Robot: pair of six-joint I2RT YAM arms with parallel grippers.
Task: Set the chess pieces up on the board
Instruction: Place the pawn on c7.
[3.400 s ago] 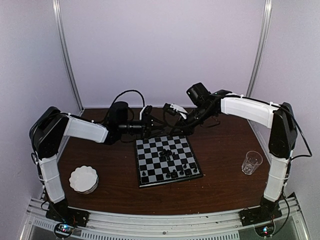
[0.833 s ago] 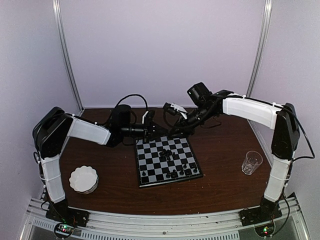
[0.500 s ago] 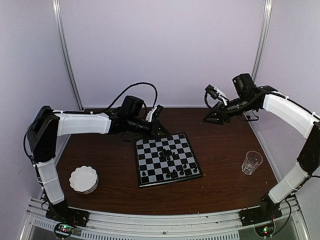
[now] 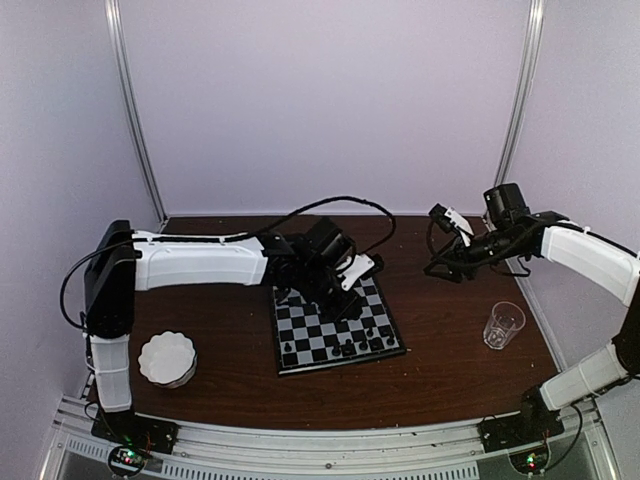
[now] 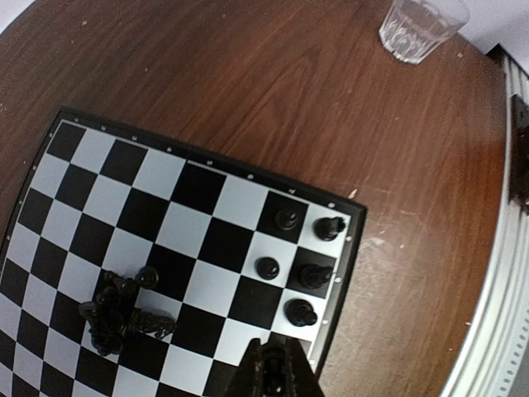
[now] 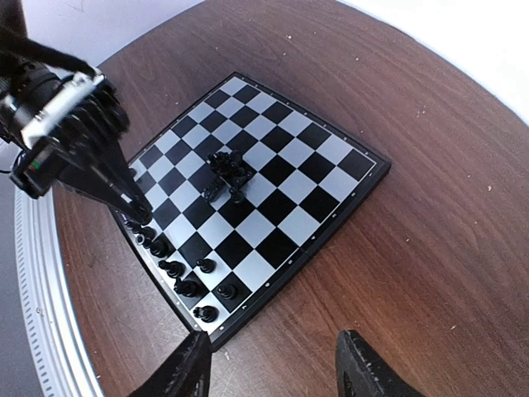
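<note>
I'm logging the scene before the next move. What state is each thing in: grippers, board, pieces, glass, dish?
board: flat on the table
heaped chess pieces: toppled mid-board
edge-row chess pieces: upright
left gripper: shut, over the board's edge; hold unclear
right gripper: open, empty
glass: upright, looks empty
dish: upright, looks empty

Smooth board (image 5: 190, 240), scuffed wood-grain table (image 5: 273, 99).

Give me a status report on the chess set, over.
Left jaws shut, tip over board edge; right jaws open, off aside. Some pieces stand along one edge, a heap lies mid-board. Glass and dish sit apart from board.
</note>
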